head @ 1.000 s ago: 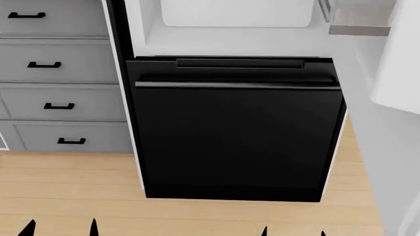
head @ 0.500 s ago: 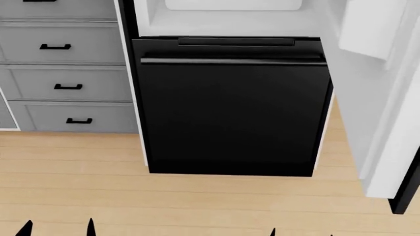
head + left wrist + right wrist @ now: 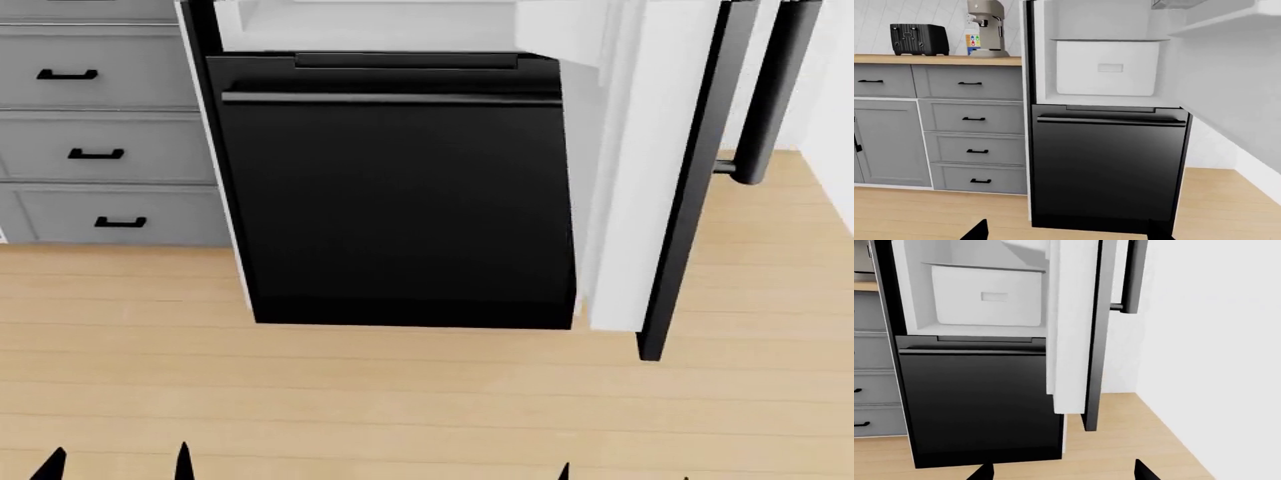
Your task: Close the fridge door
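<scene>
On the right side of the fridge: the fridge door (image 3: 627, 170) stands open, swung out toward the robot, edge-on in the head view.
Door, outer side: glossy black edge, with a black vertical bar handle (image 3: 763, 90) on the side that faces away from the fridge.
Door, inner side: plain white lining; in the left wrist view the lining (image 3: 1227, 100) fills the side of the picture next to the fridge interior, with a moulded shelf near the top.
Door, right wrist view: the white slab (image 3: 1071, 325) and its black edge hang in front of the open compartment, and the lower end of the door is above the wooden floor (image 3: 1121, 440).
Fridge interior: white, with a white bin (image 3: 1106, 67) at the back of the open compartment.
Below the compartment: a wide black drawer front (image 3: 400, 200) with a horizontal bar handle, closed.
Beside the fridge: grey cabinet drawers (image 3: 100, 150) with small black pulls; on the counter above them, a black toaster (image 3: 919, 39) and a beige coffee machine (image 3: 987, 25).
Left gripper (image 3: 118, 462): only two dark fingertips show at the bottom edge; they are apart and hold nothing, well away from the door.
Right gripper (image 3: 625, 472): only two fingertips show, spread apart and empty, not touching the door.
</scene>
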